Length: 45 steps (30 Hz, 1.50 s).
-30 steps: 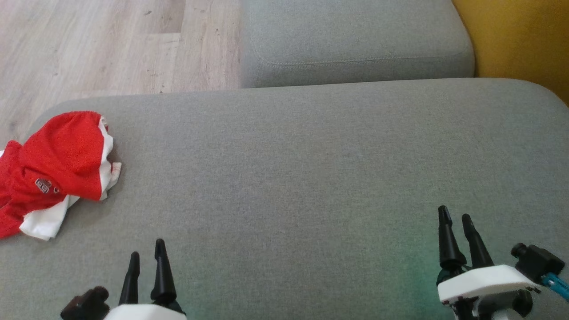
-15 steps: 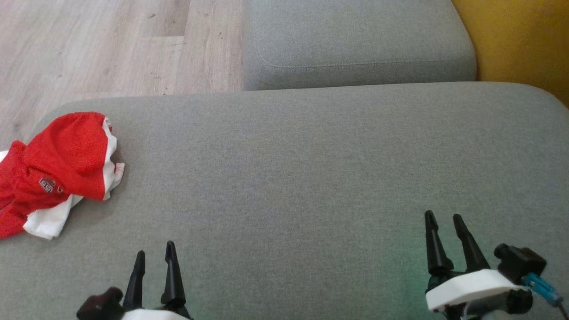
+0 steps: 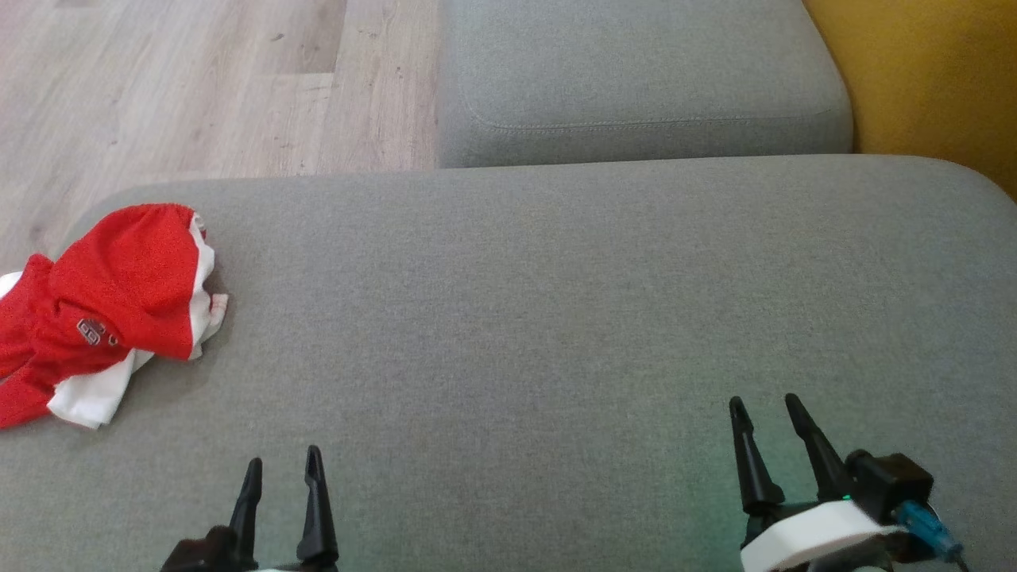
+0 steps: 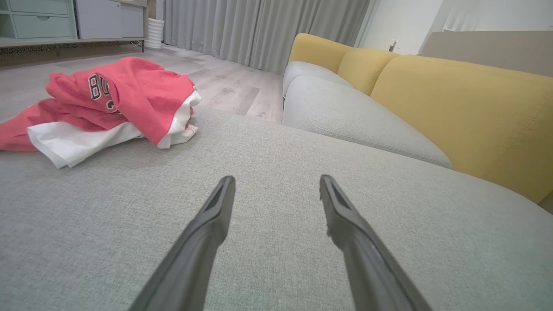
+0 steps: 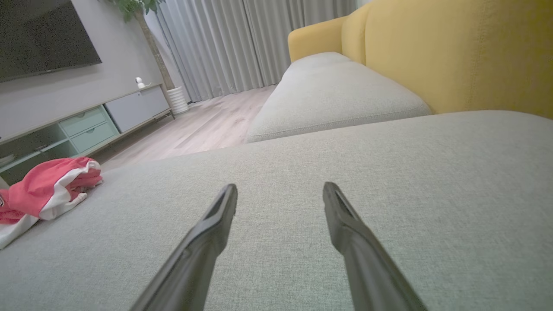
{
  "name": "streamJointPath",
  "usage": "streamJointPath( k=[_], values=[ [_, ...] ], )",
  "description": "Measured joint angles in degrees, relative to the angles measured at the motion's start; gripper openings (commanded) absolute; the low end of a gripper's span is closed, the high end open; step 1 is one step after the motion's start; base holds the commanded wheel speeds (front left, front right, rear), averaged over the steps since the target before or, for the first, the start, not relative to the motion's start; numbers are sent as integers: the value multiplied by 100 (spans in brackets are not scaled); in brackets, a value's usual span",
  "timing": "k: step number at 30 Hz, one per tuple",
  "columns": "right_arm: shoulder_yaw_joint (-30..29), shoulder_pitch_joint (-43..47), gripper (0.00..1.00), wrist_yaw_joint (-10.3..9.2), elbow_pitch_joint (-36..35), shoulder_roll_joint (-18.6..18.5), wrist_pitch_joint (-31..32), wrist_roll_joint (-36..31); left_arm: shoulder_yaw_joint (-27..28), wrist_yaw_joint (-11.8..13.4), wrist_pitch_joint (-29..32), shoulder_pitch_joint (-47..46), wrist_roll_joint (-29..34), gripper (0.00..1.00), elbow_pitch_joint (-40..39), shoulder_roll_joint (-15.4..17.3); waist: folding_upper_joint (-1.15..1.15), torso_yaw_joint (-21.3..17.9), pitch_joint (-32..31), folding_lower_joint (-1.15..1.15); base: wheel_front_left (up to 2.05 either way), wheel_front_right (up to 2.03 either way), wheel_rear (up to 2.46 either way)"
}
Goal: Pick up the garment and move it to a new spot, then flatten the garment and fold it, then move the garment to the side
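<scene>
**A:** Begin at the far left. What lies there?

**B:** The garment point(image 3: 111, 302), red with white panels, lies crumpled in a heap on the left end of the large grey seat cushion point(image 3: 556, 302), close to its rounded corner. A small printed badge shows on the red cloth, and white fabric sticks out beneath the heap at its near side. Beyond the cushion's far edge runs a pale wooden floor point(image 3: 199, 87).

**A:** And the left hand?

**B:** The left hand point(image 3: 284, 457) sits at the lower left of the head view, to the right of the garment and well apart from it. It is released. Its two dark fingers point(image 4: 207, 229) stand spread, with bare cushion fabric showing between them. Whether the tips touch the fabric cannot be told.

**A:** Moving right?

**B:** Plain grey cushion lies between the two hands. Behind it lies a second grey cushion point(image 3: 636, 71), separated from the first by a seam.

**A:** The right hand?

**B:** The right hand point(image 3: 764, 399) sits at the lower right, also released, with its fingers parted over bare cushion. It is far from the garment, which appears small at the left edge of the right wrist view.

**A:** Far right?

**B:** A yellow backrest point(image 3: 929, 71) borders both cushions. The wrist views add grey curtains point(image 4: 259, 30) and a low cabinet point(image 5: 86, 121) across the floor.
</scene>
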Motion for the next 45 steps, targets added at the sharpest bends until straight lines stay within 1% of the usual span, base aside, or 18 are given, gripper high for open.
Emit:
streamJointPath(
  k=[3,7,17,38,41,45],
  values=[
    [38,0,100,0,12,0,-55,-215,-5,1,-40,38,168,100,0,1,0,1,-14,0,0,0,0],
    [73,1,100,0,30,0,-119,-498,-46,16,-105,85,189,100,7,3,0,6,-35,0,0,0,0],
    [190,4,100,0,83,-2,-283,-1165,-193,107,-263,89,795,100,7,13,0,17,-73,0,0,0,0],
    [111,4,100,0,132,-2,-286,-1190,-186,110,-263,90,828,100,42,14,0,30,-45,0,0,0,0],
    [48,5,100,0,133,-3,-286,-1189,-191,109,-263,88,828,100,56,14,0,94,-39,0,0,0,0],
    [-44,11,100,0,126,-3,-286,-1189,-196,109,-263,82,829,100,62,16,0,304,-34,0,0,0,0]
  ],
)
